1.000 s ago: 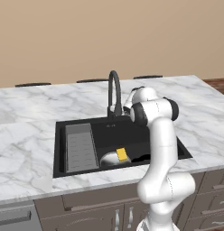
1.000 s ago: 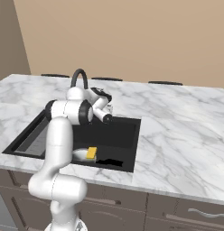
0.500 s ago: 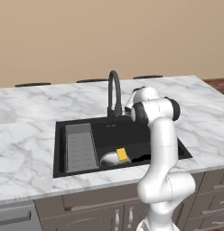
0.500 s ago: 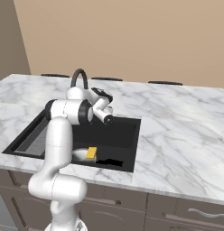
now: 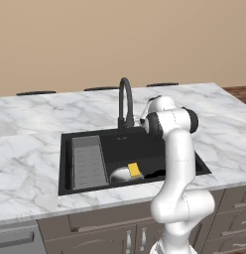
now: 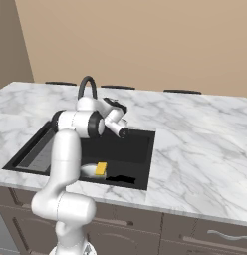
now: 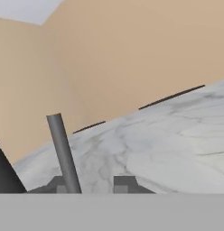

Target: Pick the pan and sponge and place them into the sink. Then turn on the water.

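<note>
The black sink (image 5: 159, 149) (image 6: 138, 147) holds the silver pan (image 5: 120, 174) (image 6: 88, 172) near its front wall. The yellow sponge (image 5: 134, 170) (image 6: 101, 168) lies on the pan's right side. My gripper (image 5: 143, 114) (image 6: 107, 101) (image 7: 95, 184) hovers behind the sink, just right of the black gooseneck faucet (image 5: 126, 99) (image 6: 87, 85), and points toward the back wall. In the hand view its fingertips stand a little apart and hold nothing. A thin grey faucet lever (image 7: 64, 153) rises right beside the left fingertip (image 7: 63, 184). No water is in view at the spout.
A grey ribbed tray (image 5: 88, 161) (image 6: 38, 154) fills the sink's left part. The marble counter (image 5: 26, 149) (image 6: 195, 144) surrounds the basin, with a tan wall (image 7: 132, 54) behind. My own arm (image 5: 177, 163) stands over the sink's right front corner.
</note>
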